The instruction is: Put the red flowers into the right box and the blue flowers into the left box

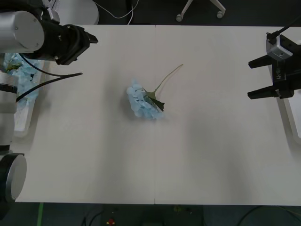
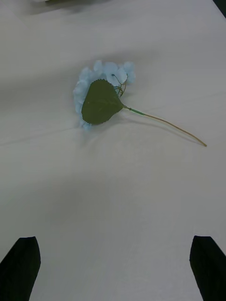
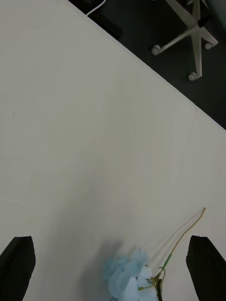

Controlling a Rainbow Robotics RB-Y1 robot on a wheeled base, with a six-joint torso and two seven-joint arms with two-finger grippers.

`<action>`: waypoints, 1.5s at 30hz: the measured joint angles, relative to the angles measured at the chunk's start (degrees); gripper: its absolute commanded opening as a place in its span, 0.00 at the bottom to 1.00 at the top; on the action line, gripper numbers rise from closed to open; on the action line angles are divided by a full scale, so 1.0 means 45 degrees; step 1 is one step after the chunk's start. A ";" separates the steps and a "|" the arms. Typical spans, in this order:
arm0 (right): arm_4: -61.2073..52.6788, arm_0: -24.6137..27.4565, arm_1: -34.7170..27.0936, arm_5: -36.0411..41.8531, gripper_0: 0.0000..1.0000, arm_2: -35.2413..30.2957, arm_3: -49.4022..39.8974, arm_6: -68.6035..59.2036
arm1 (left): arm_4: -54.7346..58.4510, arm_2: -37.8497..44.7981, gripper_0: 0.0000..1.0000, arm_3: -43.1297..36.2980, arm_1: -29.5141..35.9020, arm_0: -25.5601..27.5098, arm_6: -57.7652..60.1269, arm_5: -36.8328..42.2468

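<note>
While one blue flower [image 1: 143,102] lay on its side mid-table [image 1: 211,155], stem pointing away, both grippers hung wide and empty well apart from it: right gripper [image 1: 259,78] near the right box [image 1: 292,123], left gripper [image 1: 89,41] beside the left box [image 1: 22,123] holding more blue flowers.

A white table [image 1: 211,155] spans the front view, a thin seam running down its middle; beyond its far edge lies dark floor; a white wheeled chair base [image 3: 190,33] stands there; a white cable [image 1: 117,14] trails nearby.
</note>
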 measured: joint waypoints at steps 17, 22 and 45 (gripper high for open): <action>0.0000 0.0000 0.0001 -0.0002 0.92 0.0002 -0.0003 0.0000 | -0.5407 -0.6413 0.93 -0.1518 -0.1631 -0.0352 1.5178 0.0428; 0.0000 0.0000 0.0001 -0.0002 0.92 0.0002 -0.0003 0.0000 | -0.5450 -0.7537 0.93 -0.1519 -0.1668 -0.0846 2.0132 0.0650; -0.0001 0.0000 0.0001 -0.0002 0.92 0.0006 -0.0005 0.0000 | -0.5542 -1.0425 0.93 0.2924 -0.1972 -0.1648 2.5163 -0.4668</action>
